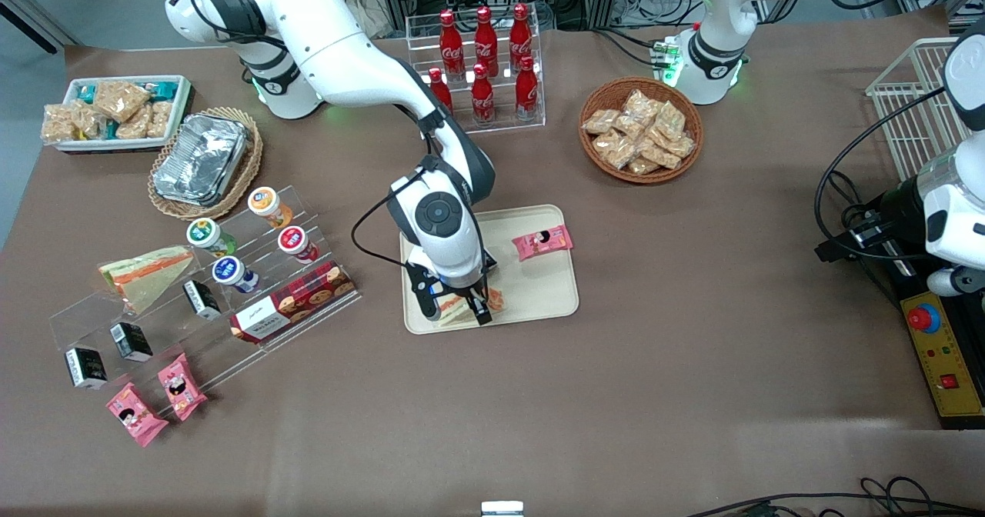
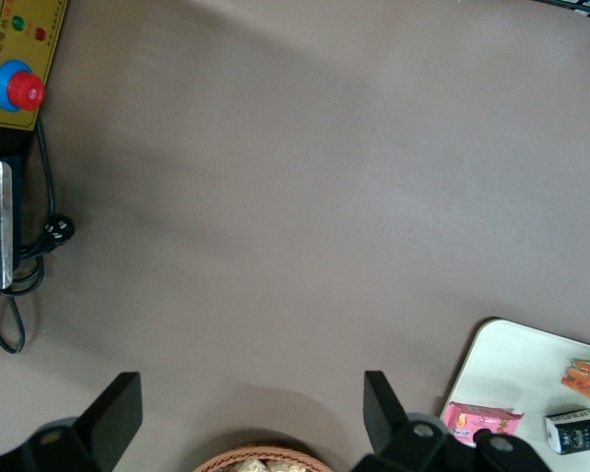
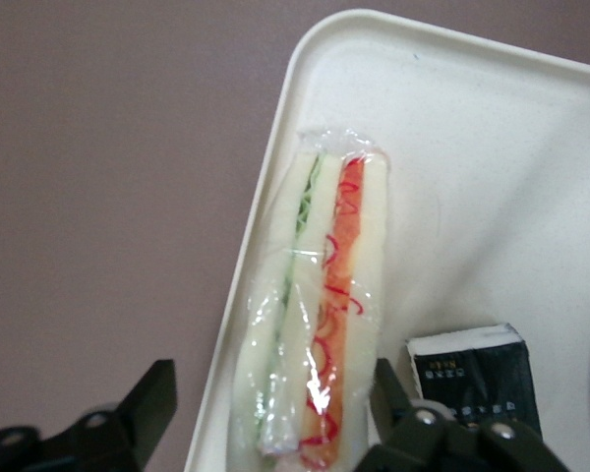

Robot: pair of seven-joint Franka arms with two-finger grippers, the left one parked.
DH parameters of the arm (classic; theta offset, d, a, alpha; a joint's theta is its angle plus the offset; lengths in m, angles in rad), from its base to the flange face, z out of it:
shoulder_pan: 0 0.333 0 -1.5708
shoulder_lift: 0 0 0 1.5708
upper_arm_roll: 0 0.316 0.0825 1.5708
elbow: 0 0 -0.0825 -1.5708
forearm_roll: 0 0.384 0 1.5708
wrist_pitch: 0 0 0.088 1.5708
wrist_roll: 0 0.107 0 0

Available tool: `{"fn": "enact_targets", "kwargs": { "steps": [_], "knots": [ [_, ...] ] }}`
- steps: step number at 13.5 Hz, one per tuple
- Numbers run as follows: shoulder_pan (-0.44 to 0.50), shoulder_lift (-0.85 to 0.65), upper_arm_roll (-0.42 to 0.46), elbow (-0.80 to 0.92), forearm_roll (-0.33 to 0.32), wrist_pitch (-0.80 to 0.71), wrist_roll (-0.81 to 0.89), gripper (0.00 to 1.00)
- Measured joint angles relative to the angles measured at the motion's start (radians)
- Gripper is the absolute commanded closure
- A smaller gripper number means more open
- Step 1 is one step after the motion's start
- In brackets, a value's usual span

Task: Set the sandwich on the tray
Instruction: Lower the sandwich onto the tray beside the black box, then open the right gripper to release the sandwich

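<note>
We see the right arm bent down over the tray (image 1: 550, 290), its end effector (image 1: 462, 307) pointing downward. Its fingers (image 3: 149, 398) are spread around the sandwich (image 3: 320, 305), which stands on edge on the tray's rim nearest the front camera.

Little here can be read. The red bottles (image 1: 485, 55) in the clear rack, farther from the front camera than my claw (image 1: 462, 301), carry white Coca-Cola script. The red box (image 1: 296, 301) on the clear stepped stand bears a white label with script too small to make out.
</note>
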State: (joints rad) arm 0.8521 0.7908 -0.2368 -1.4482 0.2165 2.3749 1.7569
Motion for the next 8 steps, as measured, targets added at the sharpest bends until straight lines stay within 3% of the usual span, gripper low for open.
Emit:
{"fn": "enact_targets", "kwargs": {
  "steps": [4,8],
  "knots": [
    [-0.002,-0.014,0.0,0.028,0.0,-0.078,-0.057,0.0],
    [-0.007,-0.126,-0.009,0.039,0.0,-0.255,-0.299,0.0]
  ]
}}
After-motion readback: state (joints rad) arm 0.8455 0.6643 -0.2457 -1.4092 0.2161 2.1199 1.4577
